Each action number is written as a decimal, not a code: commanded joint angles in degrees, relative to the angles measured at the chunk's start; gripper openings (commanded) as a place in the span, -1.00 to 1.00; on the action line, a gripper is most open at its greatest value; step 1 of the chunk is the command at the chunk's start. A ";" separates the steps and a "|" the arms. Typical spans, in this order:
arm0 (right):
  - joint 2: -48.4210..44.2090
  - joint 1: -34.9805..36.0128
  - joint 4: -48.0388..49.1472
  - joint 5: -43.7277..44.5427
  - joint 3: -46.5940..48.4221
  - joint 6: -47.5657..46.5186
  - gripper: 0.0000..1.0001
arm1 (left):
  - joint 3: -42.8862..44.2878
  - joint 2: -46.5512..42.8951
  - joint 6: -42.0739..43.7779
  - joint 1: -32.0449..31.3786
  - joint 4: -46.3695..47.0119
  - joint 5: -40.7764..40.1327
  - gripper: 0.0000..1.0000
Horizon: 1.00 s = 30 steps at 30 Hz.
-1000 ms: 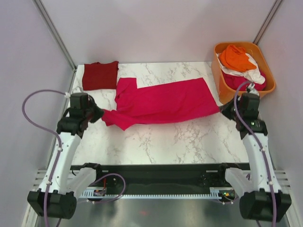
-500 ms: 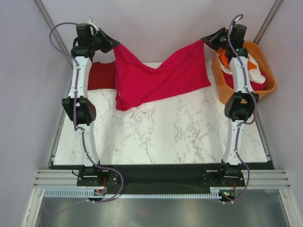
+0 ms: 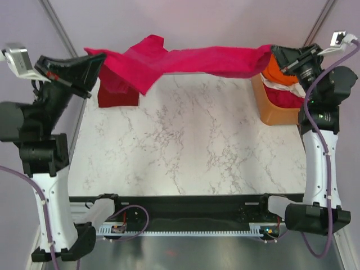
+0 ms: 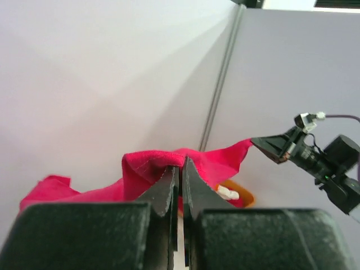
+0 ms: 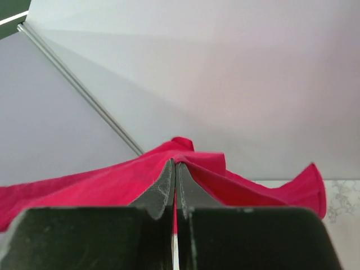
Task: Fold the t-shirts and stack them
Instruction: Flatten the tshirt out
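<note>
A bright magenta-pink t-shirt [image 3: 191, 59] hangs stretched in the air between both grippers, high over the far edge of the table. My left gripper [image 3: 95, 59] is shut on its left end; the left wrist view shows cloth pinched at the tips [image 4: 181, 162]. My right gripper [image 3: 275, 56] is shut on its right end, cloth also pinched in the right wrist view [image 5: 174, 163]. A folded maroon-red t-shirt [image 3: 115, 97] lies at the table's far left corner, partly under the hanging cloth.
A rigid orange tub [image 3: 275, 109] at the far right holds orange, white and pink cloth, partly hidden by my right arm. The marble table [image 3: 191, 140] spreads below. Grey walls with metal posts stand close behind.
Both arms have lifted the magenta shirt off the table and raised it high, pulling it wide and taut. The maroon shirt has stayed in place.
</note>
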 commanded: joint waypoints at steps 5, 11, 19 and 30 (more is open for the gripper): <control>-2.57 0.57 -3.27 0.00 -26.82 -3.94 -1.00 | -34.48 -6.81 2.79 0.20 -2.18 1.31 -0.95; -9.15 0.40 -12.86 6.43 -41.94 -6.68 -1.00 | -51.82 -4.10 -1.52 0.90 -28.53 -18.83 -0.95; -30.33 0.48 -26.81 10.44 -45.22 -10.37 -1.00 | -58.16 -16.30 -2.65 1.17 -35.48 -13.64 -0.95; -19.91 0.40 -24.90 8.36 -24.09 -11.07 -1.00 | -24.35 -12.00 1.37 1.17 -42.08 -17.22 -0.95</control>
